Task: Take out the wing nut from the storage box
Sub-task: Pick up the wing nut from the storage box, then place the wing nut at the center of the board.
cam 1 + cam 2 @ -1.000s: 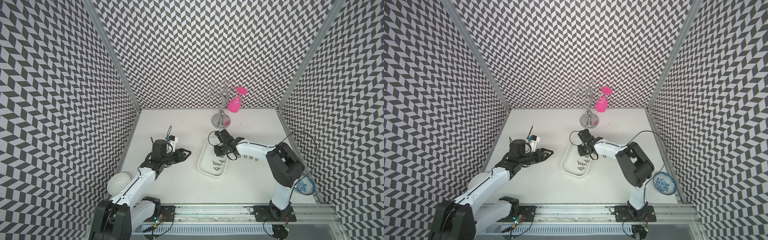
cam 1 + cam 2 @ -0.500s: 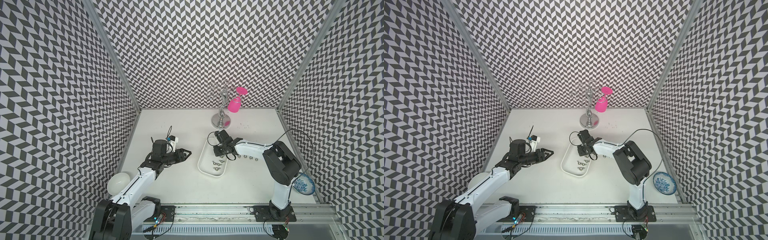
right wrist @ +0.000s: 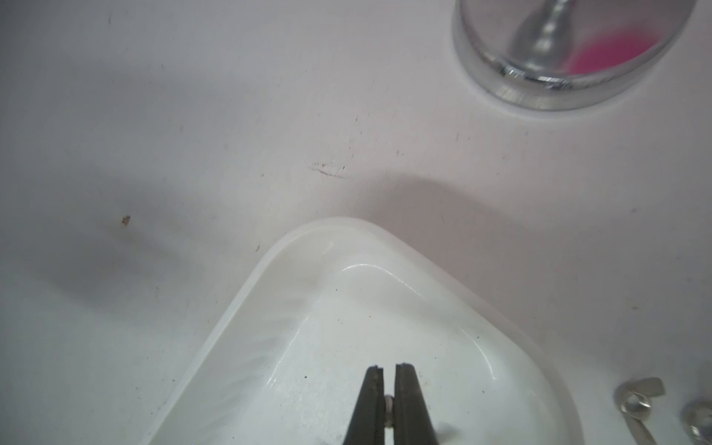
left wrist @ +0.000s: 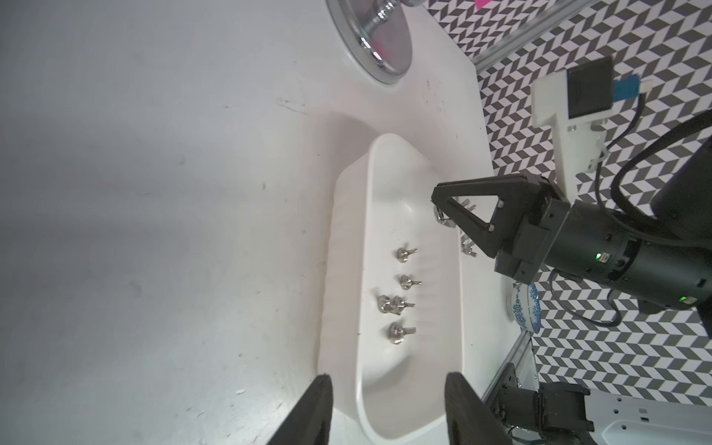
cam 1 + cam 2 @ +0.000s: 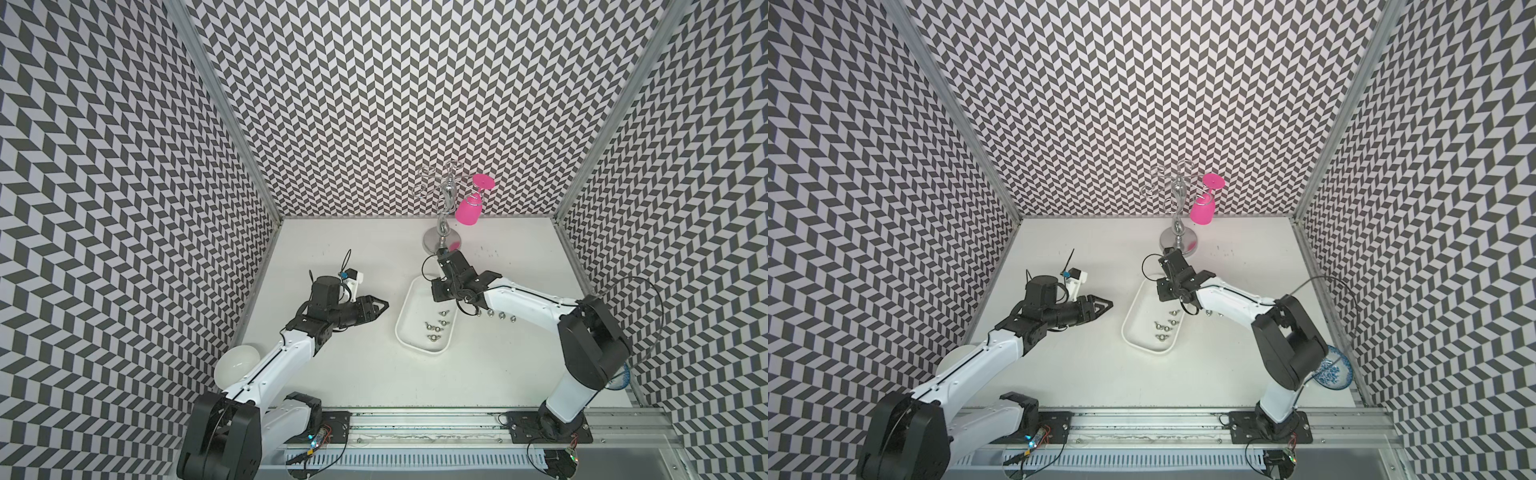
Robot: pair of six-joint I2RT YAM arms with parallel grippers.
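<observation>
Right wrist view: right gripper (image 3: 389,368) pinches a wing nut (image 3: 389,408) over the storage box (image 3: 250,296). Left gripper (image 4: 387,385) stands parted and empty, just outside the rim.

Right claw (image 3: 389,373) tight, left claw (image 4: 387,381) parted

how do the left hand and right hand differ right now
Grip: the right hand is shut on a wing nut; the left hand is open and empty.
Place: the right hand is over the box; the left hand is beside the box, over the table, not touching it.
Shared: both have black fingers.
</observation>
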